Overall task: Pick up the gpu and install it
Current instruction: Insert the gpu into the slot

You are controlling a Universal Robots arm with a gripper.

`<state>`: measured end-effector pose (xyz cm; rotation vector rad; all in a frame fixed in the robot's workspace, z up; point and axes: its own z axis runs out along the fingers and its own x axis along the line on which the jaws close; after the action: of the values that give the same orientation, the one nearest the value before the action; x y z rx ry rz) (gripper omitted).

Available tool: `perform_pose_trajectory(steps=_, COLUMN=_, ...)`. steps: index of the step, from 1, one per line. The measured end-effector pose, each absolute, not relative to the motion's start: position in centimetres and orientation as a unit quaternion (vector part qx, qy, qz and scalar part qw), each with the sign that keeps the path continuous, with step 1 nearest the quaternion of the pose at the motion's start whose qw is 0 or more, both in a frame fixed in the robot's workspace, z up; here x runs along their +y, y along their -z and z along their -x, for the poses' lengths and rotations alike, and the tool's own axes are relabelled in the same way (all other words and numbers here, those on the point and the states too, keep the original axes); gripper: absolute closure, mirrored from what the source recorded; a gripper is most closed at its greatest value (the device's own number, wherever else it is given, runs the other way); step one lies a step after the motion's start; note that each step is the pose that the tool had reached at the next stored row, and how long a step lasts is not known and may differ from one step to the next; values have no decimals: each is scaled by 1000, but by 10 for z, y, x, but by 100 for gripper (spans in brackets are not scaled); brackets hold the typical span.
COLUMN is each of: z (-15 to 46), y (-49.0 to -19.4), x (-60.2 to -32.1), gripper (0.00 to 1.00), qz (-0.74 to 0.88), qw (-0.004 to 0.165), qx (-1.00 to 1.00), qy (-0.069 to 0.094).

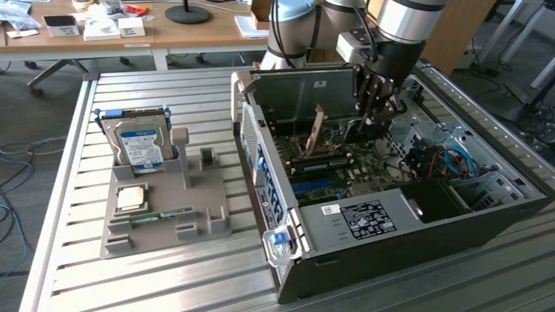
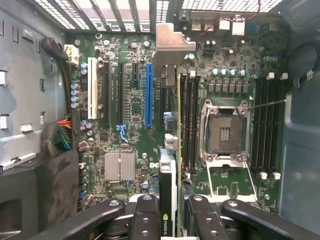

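The fingers [image 2: 146, 217] are clamped on the gpu [image 2: 169, 185], which stands edge-on between them, its metal bracket [image 2: 172, 42] at the end away from them. Beyond the fingers lies the motherboard [image 2: 130, 105], its blue slot [image 2: 148, 95] just beside the card, inside the open computer case [image 1: 416, 221] on the counter [image 1: 173, 273].

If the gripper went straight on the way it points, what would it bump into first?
Probably the green motherboard. The gripper holds the gpu edge-on, so the card's edge would land first, seemingly just beside the blue slot. How far off it is, I cannot tell.
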<state>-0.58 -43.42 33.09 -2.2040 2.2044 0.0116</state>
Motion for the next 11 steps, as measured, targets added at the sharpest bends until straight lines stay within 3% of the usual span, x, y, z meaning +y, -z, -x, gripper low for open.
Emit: perform_pose_trajectory(steps=11, z=8, y=-328, x=-434, gripper=73, qz=708, qw=14, qx=706, qy=-2)
